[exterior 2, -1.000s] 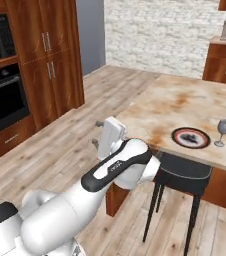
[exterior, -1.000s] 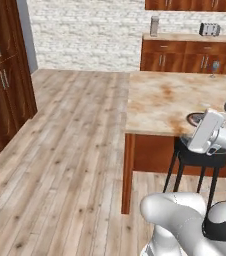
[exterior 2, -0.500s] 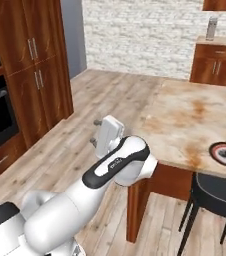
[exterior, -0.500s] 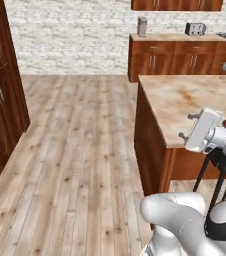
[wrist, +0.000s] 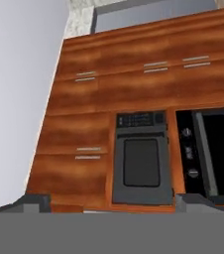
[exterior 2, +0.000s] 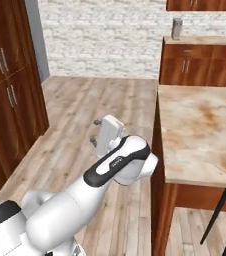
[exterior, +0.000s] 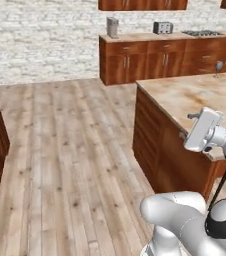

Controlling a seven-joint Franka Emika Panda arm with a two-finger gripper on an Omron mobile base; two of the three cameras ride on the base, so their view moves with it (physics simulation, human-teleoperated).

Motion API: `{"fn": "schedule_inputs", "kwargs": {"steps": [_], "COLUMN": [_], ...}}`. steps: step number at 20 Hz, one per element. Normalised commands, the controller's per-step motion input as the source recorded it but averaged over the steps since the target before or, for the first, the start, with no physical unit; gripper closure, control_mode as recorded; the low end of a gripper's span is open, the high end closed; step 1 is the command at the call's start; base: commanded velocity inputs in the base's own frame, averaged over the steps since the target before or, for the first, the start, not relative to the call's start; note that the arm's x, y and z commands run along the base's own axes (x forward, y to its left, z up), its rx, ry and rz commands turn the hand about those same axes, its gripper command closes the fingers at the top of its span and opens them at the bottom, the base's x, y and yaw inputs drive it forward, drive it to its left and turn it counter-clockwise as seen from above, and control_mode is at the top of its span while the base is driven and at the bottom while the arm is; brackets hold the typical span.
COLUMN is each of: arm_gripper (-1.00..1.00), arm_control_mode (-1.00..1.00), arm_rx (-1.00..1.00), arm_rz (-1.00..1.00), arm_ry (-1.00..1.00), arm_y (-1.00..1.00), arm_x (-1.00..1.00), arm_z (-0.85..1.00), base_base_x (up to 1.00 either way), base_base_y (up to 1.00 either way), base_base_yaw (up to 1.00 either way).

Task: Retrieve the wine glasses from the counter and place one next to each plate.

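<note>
beige veined counter (exterior: 205,97) bears one upright wine glass (exterior: 218,67); pincer (wrist: 111,198) apart, empty.

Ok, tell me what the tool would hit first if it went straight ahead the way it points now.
Probably the tall wooden cabinet wall, near the dark built-in microwave at the hand view's centre. The open tool has nothing between its tips, and the way looks free until there, though depth is unclear.
</note>
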Motion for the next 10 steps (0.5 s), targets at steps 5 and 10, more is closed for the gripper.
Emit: {"fn": "schedule_inputs", "kwargs": {"steps": [5, 10], "arm_gripper": [-1.0, -1.0], "arm_control_mode": [1.0, 1.0], "arm_rx": [0.0, 0.0], "arm_rz": [0.0, 0.0], "arm_ry": [0.0, 0.0], "arm_y": [0.0, 0.0], "arm_x": [0.0, 0.0], "arm_z": [0.0, 0.0], "base_base_x": [0.98, 0.92], "base_base_y": [0.89, 0.8], "base_base_yaw": [-0.62, -0.69]}}
